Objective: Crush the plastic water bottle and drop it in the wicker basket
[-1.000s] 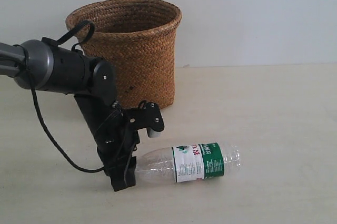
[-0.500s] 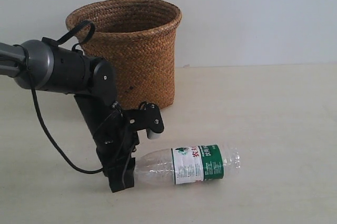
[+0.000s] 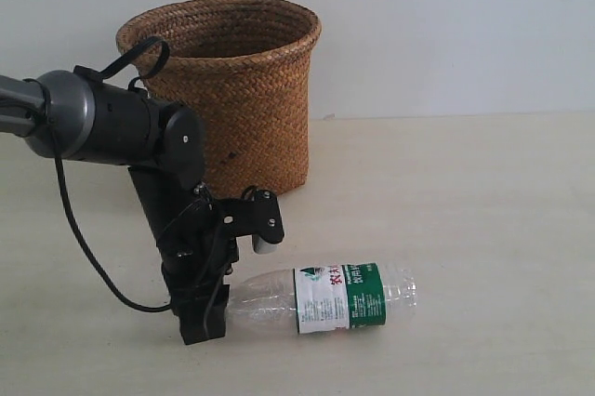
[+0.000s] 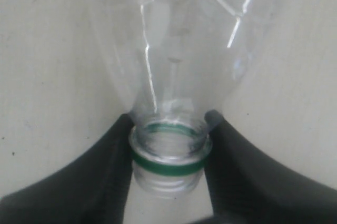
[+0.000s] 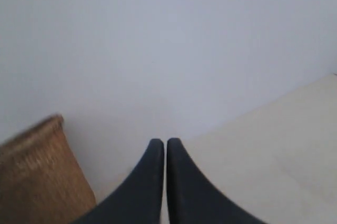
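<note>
Two steps of the task are both open, as I judge it: in the exterior view the plastic water bottle (image 3: 325, 296) lies on its side on the bench (image 3: 483, 210), in front of the wicker basket (image 3: 242, 89) and apart from it. Its body looks round and not crushed, and nothing is seen in the basket from here. The left arm (image 3: 102, 122) comes in from the left edge and bends down at the wrist, so the left claw (image 3: 206, 317) points steeply down to the bench at the neck end of the bottle. In the left wrist view the two dark fingers (image 4: 105, 166) press on both sides of the neck just above the green ring (image 4: 167, 163). The claw is narrow and holds the bottle there; the mouth has no cap. In the right wrist view the right claw (image 5: 166, 148) has its fingers almost touching, with nothing between them. It hangs above the bench facing the pale wall (image 5: 168, 40), with the basket at the edge of the picture.
</note>
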Action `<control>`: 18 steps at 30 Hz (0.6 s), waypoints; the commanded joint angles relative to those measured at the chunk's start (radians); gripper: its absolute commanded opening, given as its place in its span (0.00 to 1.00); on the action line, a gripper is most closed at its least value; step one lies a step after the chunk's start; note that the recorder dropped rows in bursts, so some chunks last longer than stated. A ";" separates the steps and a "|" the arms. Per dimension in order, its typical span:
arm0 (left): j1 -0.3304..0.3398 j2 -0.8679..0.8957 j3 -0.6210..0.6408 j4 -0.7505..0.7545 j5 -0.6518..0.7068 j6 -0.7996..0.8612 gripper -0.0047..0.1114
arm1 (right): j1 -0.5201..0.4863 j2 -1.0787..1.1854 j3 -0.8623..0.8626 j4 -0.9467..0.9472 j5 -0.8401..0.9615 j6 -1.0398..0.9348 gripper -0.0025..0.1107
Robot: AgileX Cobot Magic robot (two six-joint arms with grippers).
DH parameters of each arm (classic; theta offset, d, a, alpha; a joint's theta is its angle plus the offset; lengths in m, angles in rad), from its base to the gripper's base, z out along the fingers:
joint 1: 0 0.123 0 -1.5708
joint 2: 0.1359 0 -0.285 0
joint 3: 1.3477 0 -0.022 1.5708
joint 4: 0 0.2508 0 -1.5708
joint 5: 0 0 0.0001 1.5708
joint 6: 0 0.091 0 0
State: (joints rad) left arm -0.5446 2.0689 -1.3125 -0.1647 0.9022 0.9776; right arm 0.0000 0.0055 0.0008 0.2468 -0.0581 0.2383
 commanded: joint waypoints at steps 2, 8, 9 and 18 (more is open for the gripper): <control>-0.001 -0.003 -0.004 0.004 0.007 0.004 0.07 | 0.000 0.020 -0.074 -0.077 -0.013 0.039 0.02; -0.001 -0.003 -0.004 0.004 -0.006 0.004 0.07 | 0.000 0.254 -0.343 -0.121 0.210 -0.030 0.02; -0.001 -0.003 -0.004 0.004 -0.008 0.004 0.07 | 0.000 0.346 -0.424 -0.094 0.300 -0.098 0.02; -0.001 -0.003 -0.004 -0.019 -0.015 0.004 0.07 | 0.290 1.157 -0.927 0.475 0.874 -1.083 0.02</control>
State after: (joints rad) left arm -0.5446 2.0689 -1.3125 -0.1647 0.8920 0.9776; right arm 0.2493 1.0370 -0.8590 0.7262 0.7245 -0.7802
